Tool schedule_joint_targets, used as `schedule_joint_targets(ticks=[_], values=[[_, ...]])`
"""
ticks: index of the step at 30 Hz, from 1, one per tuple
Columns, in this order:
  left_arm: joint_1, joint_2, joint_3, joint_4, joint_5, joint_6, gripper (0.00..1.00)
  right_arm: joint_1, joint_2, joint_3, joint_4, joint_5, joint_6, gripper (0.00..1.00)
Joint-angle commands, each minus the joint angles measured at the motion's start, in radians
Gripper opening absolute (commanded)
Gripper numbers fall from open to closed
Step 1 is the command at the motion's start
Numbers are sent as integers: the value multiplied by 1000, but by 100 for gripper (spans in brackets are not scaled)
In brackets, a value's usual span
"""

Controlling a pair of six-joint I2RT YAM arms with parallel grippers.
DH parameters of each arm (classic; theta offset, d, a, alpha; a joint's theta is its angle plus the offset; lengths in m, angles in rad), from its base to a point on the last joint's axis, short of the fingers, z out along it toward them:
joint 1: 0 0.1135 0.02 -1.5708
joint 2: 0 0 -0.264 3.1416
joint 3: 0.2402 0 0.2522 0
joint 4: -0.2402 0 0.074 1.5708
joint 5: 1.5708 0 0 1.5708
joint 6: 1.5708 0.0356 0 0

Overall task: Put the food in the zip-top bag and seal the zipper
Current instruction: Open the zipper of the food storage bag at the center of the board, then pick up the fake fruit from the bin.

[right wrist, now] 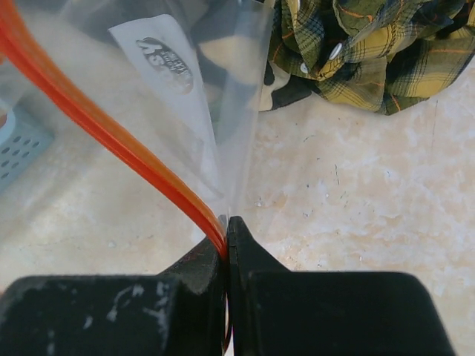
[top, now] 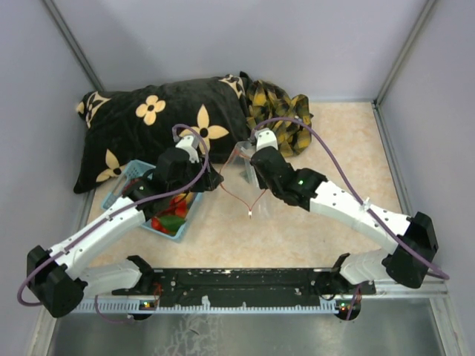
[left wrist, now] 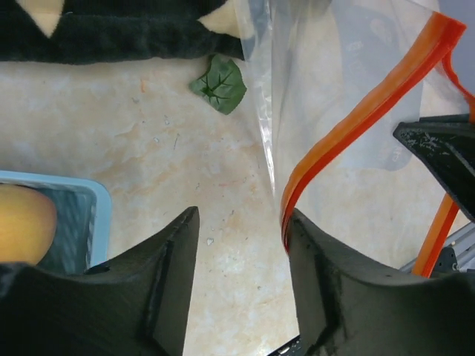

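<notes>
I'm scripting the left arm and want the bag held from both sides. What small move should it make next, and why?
Probably close the left gripper on the zipper: its jaws stand open with the orange strip touching one finger, while the right gripper is shut on the same strip further along.

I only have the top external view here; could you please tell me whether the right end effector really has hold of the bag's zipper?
Observer: Yes. In the right wrist view the right end effector is shut on the zipper, with the orange strip pinched between its fingers.
Operator: Thank you. And the other arm?
Observer: The left end effector is open. The strip runs beside one finger, and nothing is between the fingers.
Operator: Is any food lying loose?
Observer: One green leaf lies on the table, just below the pillow edge in the left wrist view.
</notes>
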Motion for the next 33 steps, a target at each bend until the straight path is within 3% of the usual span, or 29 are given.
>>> schedule_joint_targets(ticks=[1, 8, 19, 28, 33], values=[[44, -5, 49, 23, 69, -20, 62, 10, 12, 60, 38, -6, -57, 0], [98, -24, 71, -7, 116, -14, 74, 10, 28, 69, 37, 6, -103, 0], [307, 3, 167, -379, -218, 109, 85, 10, 39, 52, 68, -49, -147, 0], [621, 120, 93, -329, -131, 220, 89, 10, 26, 31, 85, -66, -158, 0], [709, 231, 98, -295, -27, 250, 89, 10, 19, 20, 92, -78, -159, 0]])
